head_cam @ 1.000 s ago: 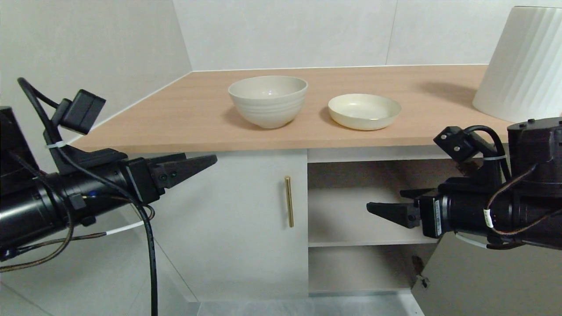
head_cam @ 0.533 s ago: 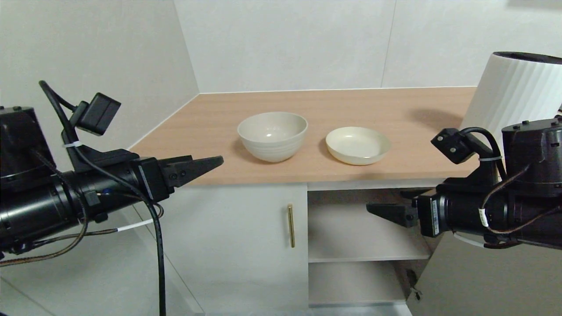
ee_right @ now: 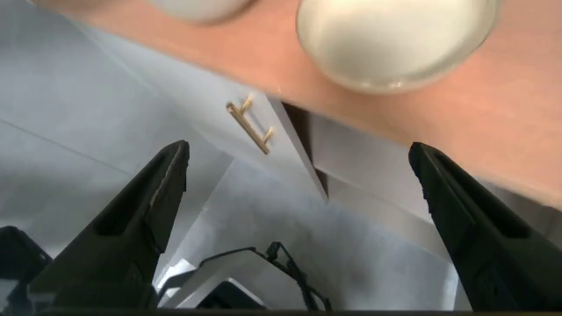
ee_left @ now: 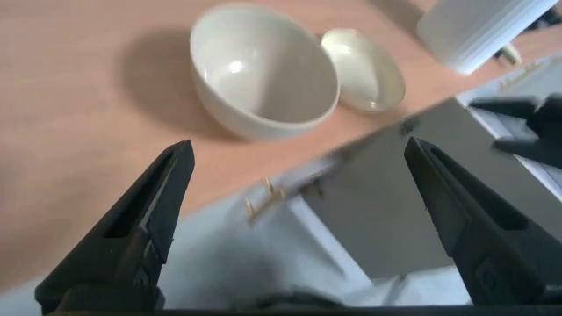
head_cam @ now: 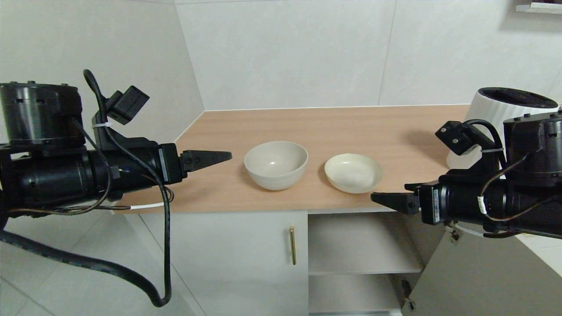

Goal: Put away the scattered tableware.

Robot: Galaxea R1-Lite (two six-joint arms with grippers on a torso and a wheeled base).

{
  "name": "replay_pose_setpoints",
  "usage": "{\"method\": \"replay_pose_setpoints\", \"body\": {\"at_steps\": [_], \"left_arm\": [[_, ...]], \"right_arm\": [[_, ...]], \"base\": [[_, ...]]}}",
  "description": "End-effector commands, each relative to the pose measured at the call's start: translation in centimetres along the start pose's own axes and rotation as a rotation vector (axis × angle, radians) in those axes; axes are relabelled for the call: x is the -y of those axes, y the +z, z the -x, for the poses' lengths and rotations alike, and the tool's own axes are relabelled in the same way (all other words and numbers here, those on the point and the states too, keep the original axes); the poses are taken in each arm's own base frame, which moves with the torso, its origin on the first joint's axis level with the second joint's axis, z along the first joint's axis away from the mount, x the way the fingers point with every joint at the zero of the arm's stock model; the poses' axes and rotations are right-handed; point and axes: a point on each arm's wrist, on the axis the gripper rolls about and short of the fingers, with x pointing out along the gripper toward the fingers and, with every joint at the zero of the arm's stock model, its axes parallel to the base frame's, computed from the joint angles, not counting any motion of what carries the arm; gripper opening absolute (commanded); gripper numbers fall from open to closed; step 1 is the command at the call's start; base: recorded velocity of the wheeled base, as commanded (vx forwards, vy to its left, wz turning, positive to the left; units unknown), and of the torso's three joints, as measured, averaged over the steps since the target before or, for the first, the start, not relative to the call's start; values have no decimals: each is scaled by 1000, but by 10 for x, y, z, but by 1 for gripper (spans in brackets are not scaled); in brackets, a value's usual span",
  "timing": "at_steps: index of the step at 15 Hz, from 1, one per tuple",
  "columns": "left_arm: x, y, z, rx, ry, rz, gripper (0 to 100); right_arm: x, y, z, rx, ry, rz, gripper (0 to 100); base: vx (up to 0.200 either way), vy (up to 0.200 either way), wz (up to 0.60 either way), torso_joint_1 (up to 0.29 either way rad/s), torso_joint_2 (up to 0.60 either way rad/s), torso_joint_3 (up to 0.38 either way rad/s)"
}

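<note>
A deep cream bowl [head_cam: 275,164] [ee_left: 263,83] and a shallow cream dish [head_cam: 353,172] [ee_right: 395,39] stand side by side near the front of the wooden counter [head_cam: 333,127]. My left gripper [head_cam: 219,156] [ee_left: 297,151] hovers open at counter height, left of the bowl and apart from it. My right gripper [head_cam: 382,199] [ee_right: 299,151] is open too, level with the counter's front edge, just below and right of the dish. Neither holds anything.
A white ribbed container [head_cam: 505,109] stands at the counter's right end. Below, the left cabinet door with a brass handle [head_cam: 292,245] is shut. The right compartment stands open with bare shelves [head_cam: 364,263], its door [head_cam: 474,281] swung out under my right arm.
The head camera has risen, so the counter sits lower in the picture. Both arms stayed at about the same height.
</note>
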Motion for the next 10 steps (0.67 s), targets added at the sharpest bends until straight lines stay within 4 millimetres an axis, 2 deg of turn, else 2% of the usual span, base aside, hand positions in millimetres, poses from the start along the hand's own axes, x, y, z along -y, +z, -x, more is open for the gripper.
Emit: {"method": "replay_pose_setpoints", "body": {"at_steps": [1, 4, 7, 10], "left_arm": [[-4, 2, -9, -13, 5, 8, 100], [-2, 1, -10, -13, 22, 10, 100], [6, -3, -16, -69, 83, 38, 100], [12, 1, -26, -116, 93, 175, 100]], "right_arm": [[1, 1, -2, 1, -3, -1, 100], [3, 0, -11, 4, -1, 2, 100], [6, 1, -29, 46, -4, 12, 100], [8, 21, -34, 50, -104, -46, 100]], "base": [[0, 0, 0, 227, -515, -286], [0, 0, 0, 194, -435, -240], [0, 0, 0, 54, -103, -61], [0, 0, 0, 0, 0, 0]]}}
